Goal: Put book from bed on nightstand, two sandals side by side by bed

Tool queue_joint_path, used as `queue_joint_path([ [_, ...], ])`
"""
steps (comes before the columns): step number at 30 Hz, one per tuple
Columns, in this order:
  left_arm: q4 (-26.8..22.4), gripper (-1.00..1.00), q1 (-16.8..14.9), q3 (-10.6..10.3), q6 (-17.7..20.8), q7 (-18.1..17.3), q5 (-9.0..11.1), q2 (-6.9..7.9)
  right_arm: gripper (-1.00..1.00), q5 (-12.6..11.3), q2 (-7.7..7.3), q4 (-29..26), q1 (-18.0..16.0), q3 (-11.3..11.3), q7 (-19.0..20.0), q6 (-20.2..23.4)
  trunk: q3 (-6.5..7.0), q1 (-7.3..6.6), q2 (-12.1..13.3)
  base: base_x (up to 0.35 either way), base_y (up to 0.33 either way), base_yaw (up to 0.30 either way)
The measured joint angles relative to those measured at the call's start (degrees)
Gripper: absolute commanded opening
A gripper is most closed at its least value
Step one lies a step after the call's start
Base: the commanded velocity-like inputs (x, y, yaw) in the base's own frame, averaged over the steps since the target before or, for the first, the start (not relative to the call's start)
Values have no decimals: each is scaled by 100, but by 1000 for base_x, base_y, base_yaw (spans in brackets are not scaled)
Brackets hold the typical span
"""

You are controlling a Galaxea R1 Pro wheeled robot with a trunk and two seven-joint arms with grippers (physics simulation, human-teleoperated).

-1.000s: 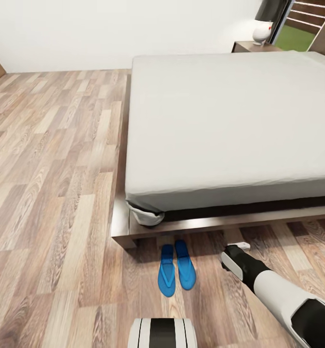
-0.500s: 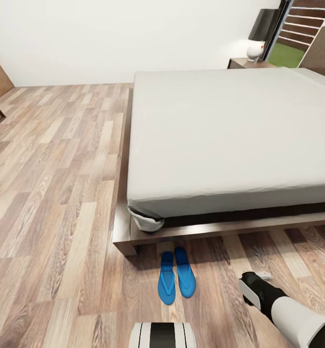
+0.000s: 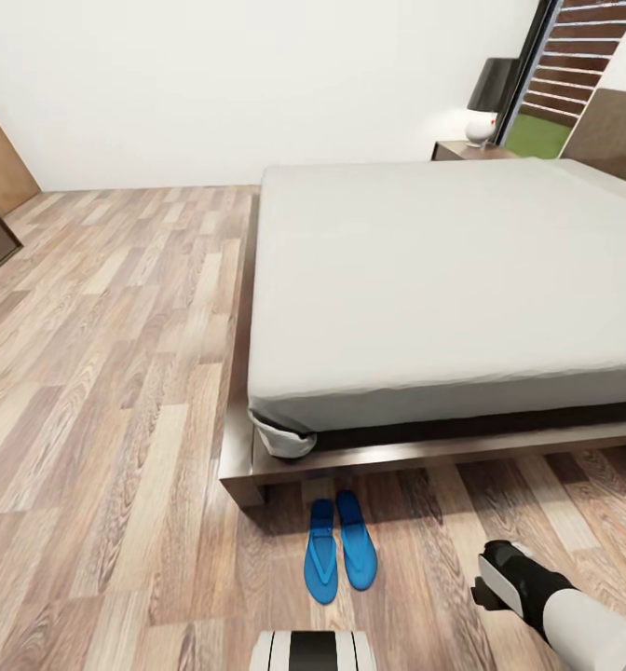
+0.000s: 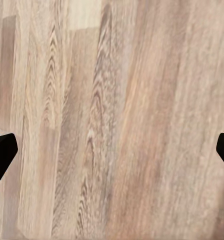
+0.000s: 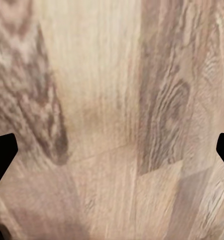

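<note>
the two sandals (image 3: 339, 548) lie flat on the wood floor (image 3: 108, 391), side by side with a narrow gap between them, just off the foot corner of the bed (image 3: 443, 280), long axes pointing at its frame. a nightstand (image 3: 469, 149) with a lamp (image 3: 488, 102) stands beyond the bed's far side. left fingers (image 4: 3, 155) and right fingers (image 5: 3, 155) are spread wide over bare planks, grasping nothing; the right arm (image 3: 555, 610) hangs near the sandals

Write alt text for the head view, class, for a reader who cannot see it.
Two blue sandals lie side by side on the wood-plank floor at the foot corner of a low bed with a bare grey mattress. A nightstand with a lamp stands beyond.
</note>
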Motion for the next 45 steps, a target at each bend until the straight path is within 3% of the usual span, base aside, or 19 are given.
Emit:
queue_joint_path([
  [6, 72, 100, 2, -3, -44, -218, 86, -13, 100, -6, -50, -2, 9, 0, 191, -112, 133, -15, 8, 0, 0, 0],
  [16, 116, 100, 4, 1, -21, -298, 129, -46, 100, -5, -51, 5, 23, 5, 614, -263, 355, -41, 22, 0, 0, 0],
  [20, 187, 100, 4, 1, -15, -324, 251, -50, 100, -6, -55, 6, 61, 2, 685, -279, 443, -52, 27, 0, 0, 0],
  [24, 280, 100, 4, -3, -6, -439, 496, -57, 100, -9, -55, 7, 108, -2, 732, -289, 532, -62, 32, 0, 0, 0],
  [30, 398, 100, 5, -3, 14, -685, 648, -60, 100, -10, -47, 7, 139, 0, 756, -294, 665, -77, 40, 0, 0, 0],
  [45, 685, 100, 5, -6, -40, -923, 724, -136, 100, -9, -186, 10, 417, -19, 909, -405, 998, -116, 60, 0, 0, 0],
])
